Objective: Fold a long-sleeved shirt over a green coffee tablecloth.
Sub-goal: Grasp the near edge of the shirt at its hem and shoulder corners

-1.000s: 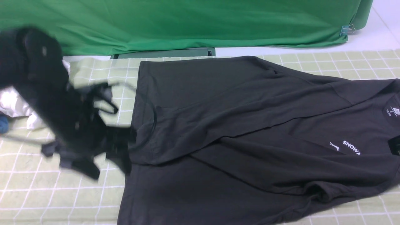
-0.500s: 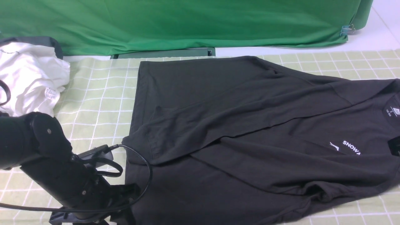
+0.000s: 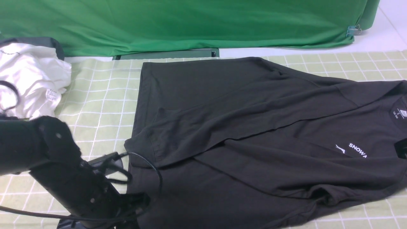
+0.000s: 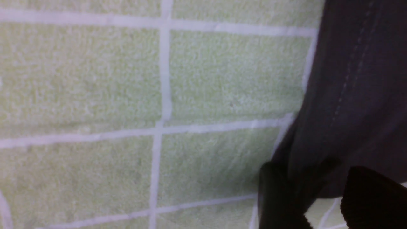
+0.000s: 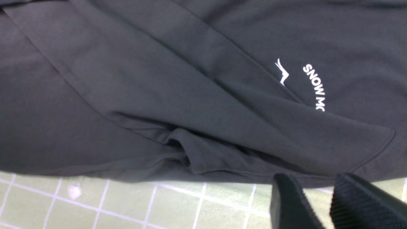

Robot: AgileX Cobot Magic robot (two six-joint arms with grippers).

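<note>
The black long-sleeved shirt [image 3: 238,127] lies spread on the green coffee tablecloth [image 3: 95,101], sleeves folded across its body, white print [image 3: 356,150] and neck label [image 3: 397,114] at the right. My left gripper [image 3: 140,200] is low at the shirt's near-left hem corner. In the left wrist view this gripper [image 4: 316,168] is open, its fingers standing either side of the hanging hem of the shirt [image 4: 356,79]. In the right wrist view my right gripper [image 5: 314,178] is open at the edge of the shirt [image 5: 159,95], tablecloth [image 5: 127,203] showing between its fingers.
A crumpled white garment [image 3: 28,79] lies at the far left on the tablecloth. Plain bright green fabric [image 3: 190,25] hangs along the back, held by a clip [image 3: 353,31]. A dark bar [image 3: 165,53] sits under its edge. My left arm's cable [image 3: 152,168] loops over the shirt.
My left arm has swung from the far left down to the shirt's near-left hem corner, uncovering the white garment. The shirt and the right side look unchanged.
</note>
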